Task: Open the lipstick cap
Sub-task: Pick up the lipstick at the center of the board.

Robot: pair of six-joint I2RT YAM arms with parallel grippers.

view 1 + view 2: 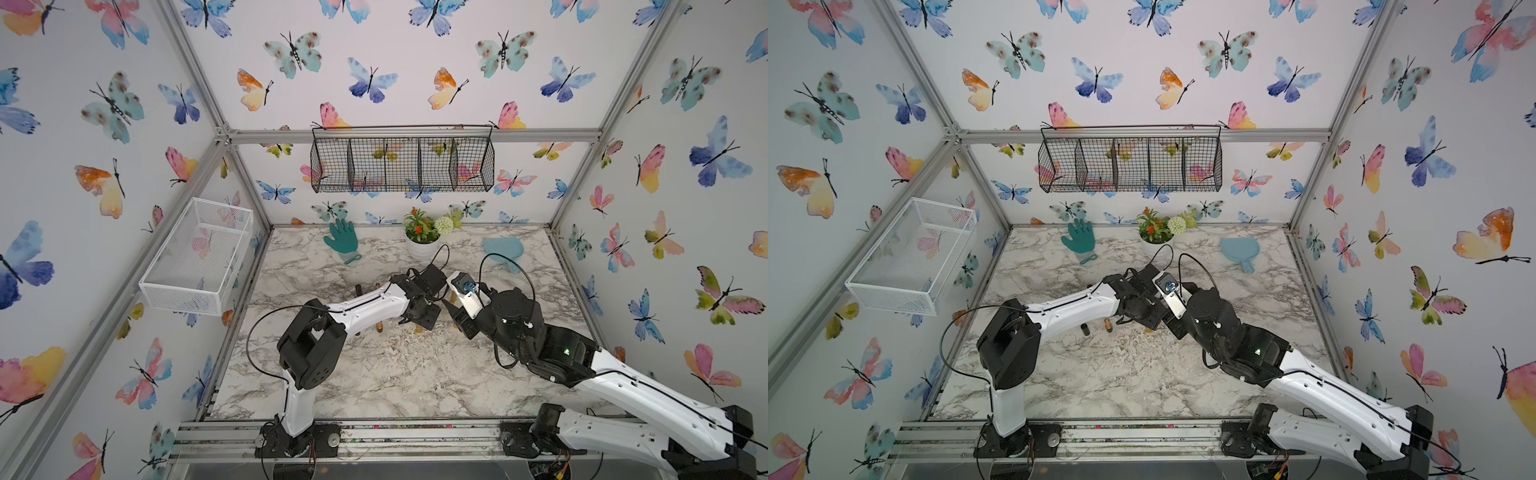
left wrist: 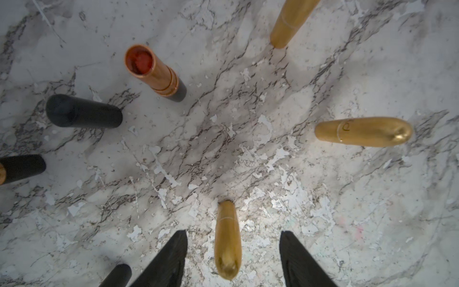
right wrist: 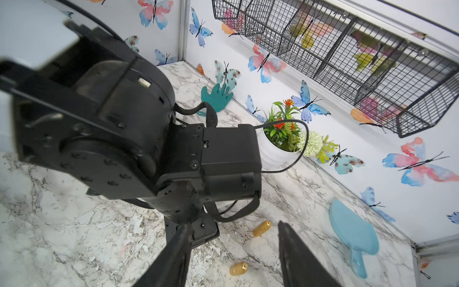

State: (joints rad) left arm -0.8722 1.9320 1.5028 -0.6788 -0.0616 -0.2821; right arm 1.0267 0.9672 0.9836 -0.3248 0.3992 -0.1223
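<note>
Left gripper (image 2: 234,232): jaws apart, gold lipstick (image 2: 228,248) standing between them, untouched.
Right gripper (image 3: 233,225): jaws apart, holding nothing.

The surface (image 2: 372,211) is white-grey marble with dark veins and pale chipped flecks. The gold lipsticks (image 2: 362,131) are plain metallic. The open lipstick (image 2: 155,70) is copper with a red core and a black base. The tube (image 2: 83,111) is matte black. The glove (image 1: 341,241) is teal, the paddle (image 1: 503,249) pale blue, and the pot (image 1: 419,252) white under green leaves and orange blooms. The walls (image 1: 374,41) carry watercolour butterflies in blue, pink, orange and teal.
</note>
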